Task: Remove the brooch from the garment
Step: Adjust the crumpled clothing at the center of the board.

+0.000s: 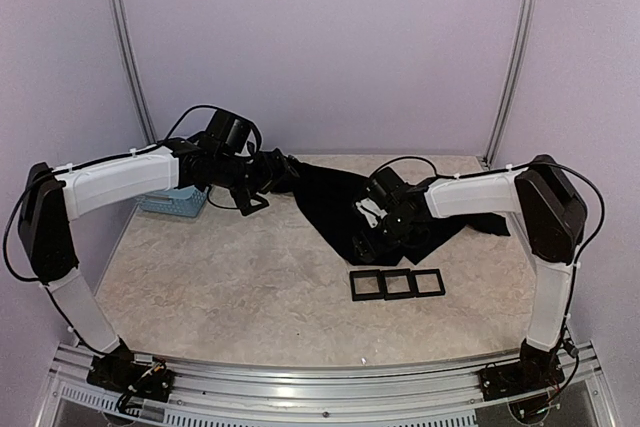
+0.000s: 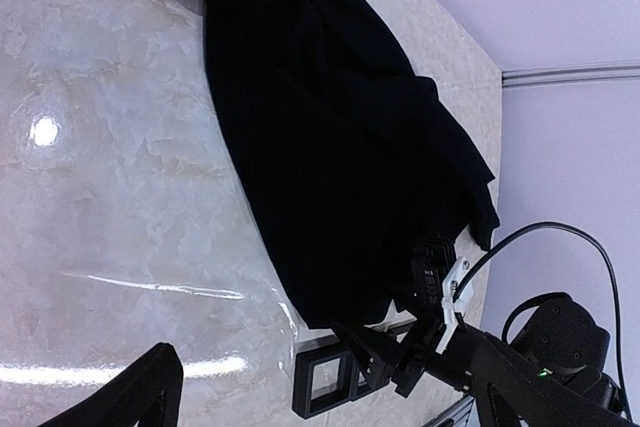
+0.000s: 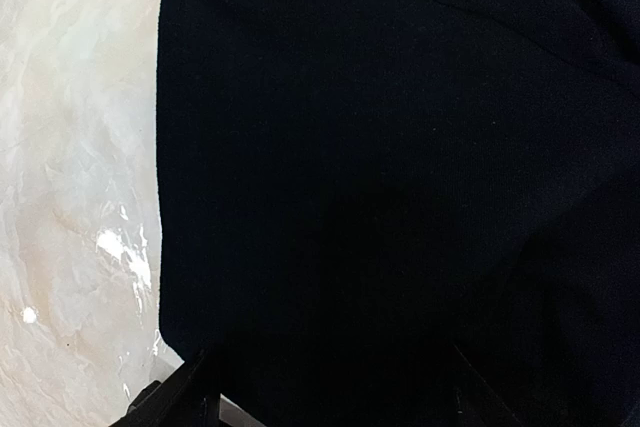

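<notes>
Looking down on a table (image 1: pixel 220 277) with a garment (image 1: pixel 330 192) spread over its far right half. Lies slantwise: narrow tip at far left, broad body toward the right, near edge just behind three frames (image 1: pixel 397 284). Flat in the main, with a few folds along the far right side.

At far left, partly behind the left arm, a basket (image 1: pixel 170 202). Well apart from the cloth's body.

Left gripper (image 1: pixel 252 199): parked just beside the far-left tip, spread as wide as it goes, holding nothing. Shows both fingers in its own view, with bare table and the cloth's long edge beyond.

Right gripper (image 1: pixel 368 242): low over the near part of the cloth, close behind the frames. Fingers wide apart at the bottom edge of its own view, nothing seen between them but black fabric beneath. Touching the cloth or just above it: cannot tell.

Brooch: not found in any view. Black on black, hidden under the right wrist or in a fold, most likely. Judging by position, right arm the nearer and the one to work; probably needs the pin located before any pinch, with the left free to pin down the tip.
</notes>
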Robot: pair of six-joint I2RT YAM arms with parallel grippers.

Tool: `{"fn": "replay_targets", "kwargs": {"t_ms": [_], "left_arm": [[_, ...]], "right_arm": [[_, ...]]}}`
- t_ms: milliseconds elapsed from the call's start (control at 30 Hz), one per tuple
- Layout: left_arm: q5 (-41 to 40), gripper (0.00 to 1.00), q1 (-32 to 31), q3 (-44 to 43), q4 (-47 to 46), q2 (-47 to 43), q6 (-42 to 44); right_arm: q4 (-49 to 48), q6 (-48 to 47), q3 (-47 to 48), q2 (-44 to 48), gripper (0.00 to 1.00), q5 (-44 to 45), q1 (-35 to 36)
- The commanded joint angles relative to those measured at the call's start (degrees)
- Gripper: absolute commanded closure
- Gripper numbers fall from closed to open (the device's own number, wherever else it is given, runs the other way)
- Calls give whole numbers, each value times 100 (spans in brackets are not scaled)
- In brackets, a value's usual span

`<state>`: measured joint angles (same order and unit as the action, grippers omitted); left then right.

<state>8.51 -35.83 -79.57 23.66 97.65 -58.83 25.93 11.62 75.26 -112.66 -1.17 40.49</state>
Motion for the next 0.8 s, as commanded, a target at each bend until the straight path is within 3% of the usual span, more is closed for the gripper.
{"fn": "replay_targets", "kwargs": {"t_ms": [0,233,633,767], "left_arm": [[-51,1,-29,95,77,-176,-66],[-51,1,-29,122,103,-214,-78],[1,1,137,336,9,-436,-155],[38,1,338,468,34,-694,-126]], "right_arm": [[83,85,33,-184,26,52,82],[86,138,117,-380,36,82,98],[-126,446,301,-315,99,-146,99],[-131,449,699,-182,100,-323,101]]}}
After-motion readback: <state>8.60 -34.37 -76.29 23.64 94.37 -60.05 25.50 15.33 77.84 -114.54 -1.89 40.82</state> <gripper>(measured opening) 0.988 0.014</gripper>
